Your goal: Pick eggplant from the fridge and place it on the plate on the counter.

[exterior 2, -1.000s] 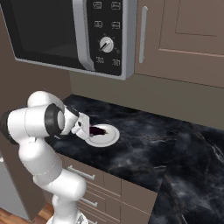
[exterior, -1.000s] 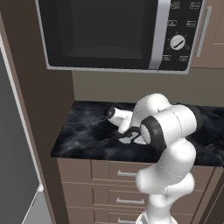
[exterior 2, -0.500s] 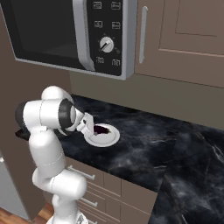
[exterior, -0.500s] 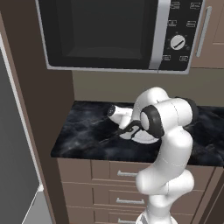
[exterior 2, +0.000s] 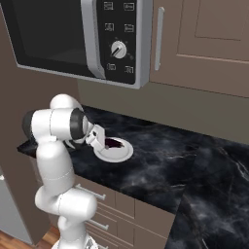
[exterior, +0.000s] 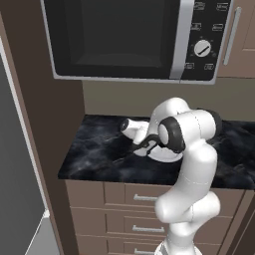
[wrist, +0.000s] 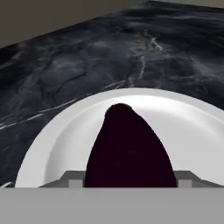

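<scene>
Eggplant [wrist: 128,151] now sits low over the white plate [wrist: 188,131] around the middle of the counter's depth, gripper [exterior 2: 98,138] still clamped on it after the arm swung in; we judge release comes next.

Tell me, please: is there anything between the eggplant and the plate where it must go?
Nothing visible does. The eggplant is already over the white plate on the counter, with the gripper shut on it. No other object lies on the plate.

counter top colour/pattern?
Glossy black stone with pale grey marbled veins. The hand view shows the counter best, behind the white plate.
</scene>
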Motion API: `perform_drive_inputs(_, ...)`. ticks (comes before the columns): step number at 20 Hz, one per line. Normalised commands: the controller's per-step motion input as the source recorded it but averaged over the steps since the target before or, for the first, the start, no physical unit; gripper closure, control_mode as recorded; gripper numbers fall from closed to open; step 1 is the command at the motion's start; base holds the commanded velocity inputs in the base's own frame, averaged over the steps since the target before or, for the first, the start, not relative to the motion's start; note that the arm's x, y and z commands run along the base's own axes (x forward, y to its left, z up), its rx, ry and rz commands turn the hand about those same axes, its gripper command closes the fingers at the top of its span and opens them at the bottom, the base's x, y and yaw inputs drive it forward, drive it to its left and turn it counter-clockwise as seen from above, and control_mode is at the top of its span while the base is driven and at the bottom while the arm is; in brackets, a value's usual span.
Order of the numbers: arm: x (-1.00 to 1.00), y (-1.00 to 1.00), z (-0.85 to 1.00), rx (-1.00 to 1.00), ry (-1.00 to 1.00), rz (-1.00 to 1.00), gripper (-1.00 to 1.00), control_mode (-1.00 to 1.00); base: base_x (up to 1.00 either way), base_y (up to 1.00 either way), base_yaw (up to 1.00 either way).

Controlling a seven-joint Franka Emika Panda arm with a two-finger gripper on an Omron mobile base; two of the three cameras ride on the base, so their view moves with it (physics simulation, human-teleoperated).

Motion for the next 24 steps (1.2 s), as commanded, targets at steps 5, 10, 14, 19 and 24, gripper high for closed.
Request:
perform_drive_inputs(5, -0.09, -0.27, 0.00, 0.06, -0.05, 0.00, -1.00, -1.00, 0.00, 0.00, 0.00)
perform_drive_inputs(10, -0.31, -0.33, 0.04, 0.10, -0.14, 0.00, -1.00, -1.00, 0.00, 0.00, 0.00)
perform_drive_inputs(14, -0.50, -0.28, 0.09, 0.09, -0.18, 0.00, -1.00, -1.00, 0.00, 0.00, 0.00)
perform_drive_inputs(19, -0.44, -0.12, 0.41, 0.12, -0.20, 0.00, -1.00, -1.00, 0.00, 0.00, 0.00)
perform_drive_inputs(24, -0.46, 0.05, 0.68, 0.11, -0.20, 0.00, -1.00, -1.00, 0.00, 0.00, 0.00)
